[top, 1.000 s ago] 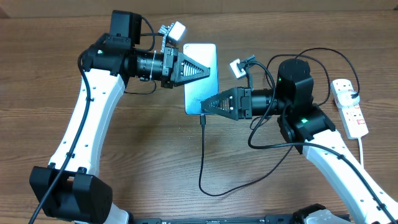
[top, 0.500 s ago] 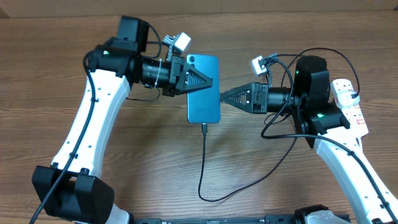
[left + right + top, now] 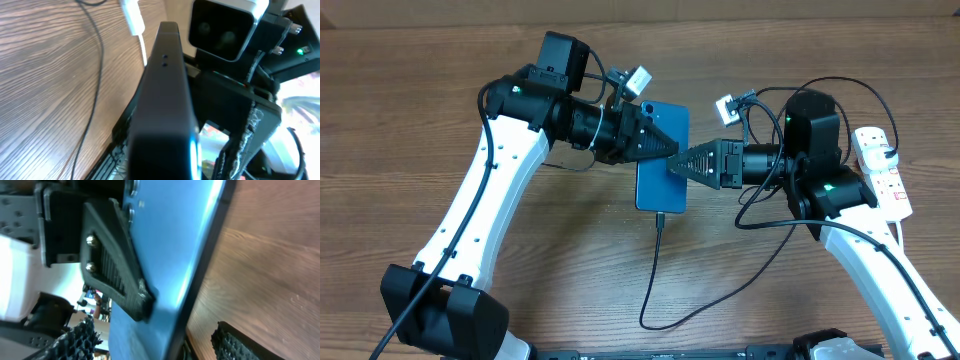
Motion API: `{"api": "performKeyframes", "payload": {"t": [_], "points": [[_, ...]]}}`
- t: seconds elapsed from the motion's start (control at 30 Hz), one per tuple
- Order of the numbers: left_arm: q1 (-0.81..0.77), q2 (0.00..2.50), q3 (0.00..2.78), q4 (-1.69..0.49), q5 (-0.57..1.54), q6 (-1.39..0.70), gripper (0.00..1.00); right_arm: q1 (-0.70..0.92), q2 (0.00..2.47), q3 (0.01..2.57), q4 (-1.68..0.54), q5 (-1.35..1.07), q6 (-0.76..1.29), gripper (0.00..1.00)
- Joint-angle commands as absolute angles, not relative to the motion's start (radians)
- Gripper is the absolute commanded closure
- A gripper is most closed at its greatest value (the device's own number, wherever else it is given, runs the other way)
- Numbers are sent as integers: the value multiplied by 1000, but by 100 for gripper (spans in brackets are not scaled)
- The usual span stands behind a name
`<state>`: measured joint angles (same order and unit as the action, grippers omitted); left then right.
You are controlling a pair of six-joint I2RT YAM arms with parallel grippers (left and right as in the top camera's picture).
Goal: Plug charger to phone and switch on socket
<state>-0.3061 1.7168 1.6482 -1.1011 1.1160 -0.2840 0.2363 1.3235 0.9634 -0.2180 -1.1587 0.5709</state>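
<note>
From above, the brown wood-grain desk [image 3: 570, 260] filled nearly the whole view. The phone [image 3: 665, 190] was near the middle, blue back up, with both arms meeting over it. The left claw [image 3: 665, 148] was clamped tight on the phone. The right claw [image 3: 678, 162] sat at the phone's right edge. The charger [image 3: 650, 270] was plugged into the phone's near end, ran down the desk and looped back right under the right arm. The socket [image 3: 885, 175] lay well apart at the far right edge.

From the left wrist, the phone [image 3: 162, 100] showed edge-on and dark. The right arm's camera housing [image 3: 220, 25] blocked the view beyond it, and the thin cable [image 3: 97, 75] crossed the wood.

From the right wrist, a finger of the left claw [image 3: 120, 280] pressed on the phone's blue back [image 3: 170, 240]. The right claw's own fingers [image 3: 240, 340] stood wide apart with the phone's edge between them, gripping nothing. The room behind was a bright blur.
</note>
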Motion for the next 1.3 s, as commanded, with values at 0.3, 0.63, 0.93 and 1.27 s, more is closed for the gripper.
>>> {"api": "performKeyframes", "payload": {"t": [0.3, 0.63, 0.93, 1.27], "points": [[-309, 1694, 1655, -1211, 607, -461, 96, 235, 1325, 1017, -506, -820, 387, 20], [-359, 1694, 1655, -1285, 272, -858, 96, 372, 1325, 1401, -1024, -311, 226, 24], [-467, 1695, 1655, -1287, 250, -951, 96, 686, 1338, 1428, -1080, -56, 227, 40], [-477, 1695, 1655, -1313, 343, -976, 96, 894, 1389, 1427, -1081, 124, 269, 40]]}}
